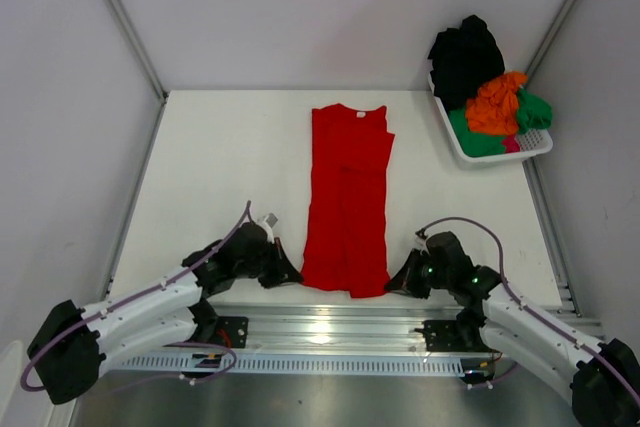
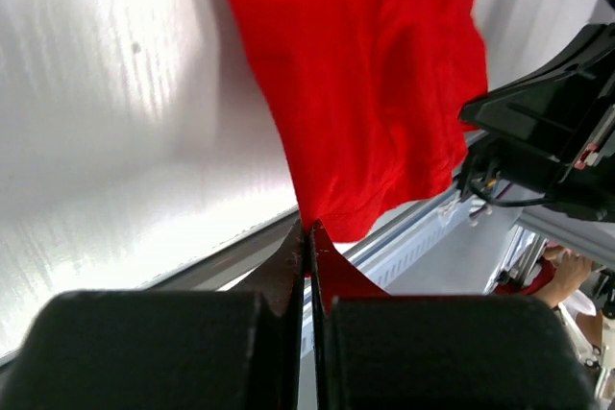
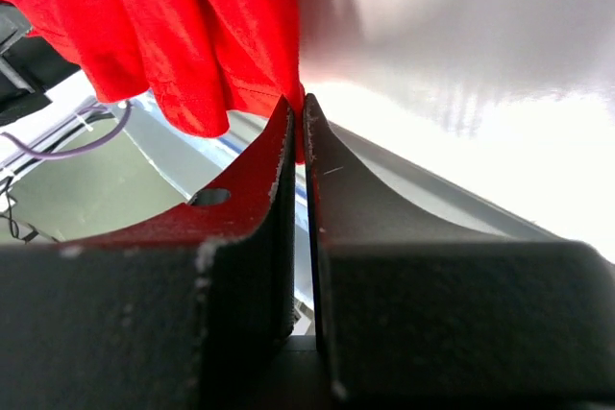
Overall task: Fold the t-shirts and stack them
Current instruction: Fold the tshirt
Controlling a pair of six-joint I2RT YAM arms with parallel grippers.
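The red shirt (image 1: 348,202) is soft, matte cloth folded into a long narrow strip, collar at the far end, one sleeve edge sticking out on its right side, and shallow creases running down its length. Its near hem lies between the two grippers. The left gripper (image 1: 290,273) has its black, wedge-shaped fingers pressed together on the hem's left corner. In the left wrist view a small point of red cloth is pinched at the tips and the rest spreads away ahead of them. The right gripper (image 1: 395,285) is likewise clamped on the hem's right corner, with the cloth bunching in loose folds just left of its tips in the right wrist view.

Far ahead and to the right of the right gripper stands a white plastic basket (image 1: 480,158) with perforated walls. It is heaped with a crumpled black shirt (image 1: 465,57), an orange shirt (image 1: 495,102), a green shirt (image 1: 535,110) and a sliver of a pink shirt (image 1: 512,145).

The table (image 1: 220,177) is smooth and white with a faint sheen. Behind the grippers a shiny metal rail (image 1: 330,329) runs along its near edge. Plain pale walls (image 1: 300,7) framed by grey metal posts (image 1: 125,22) close in the space.
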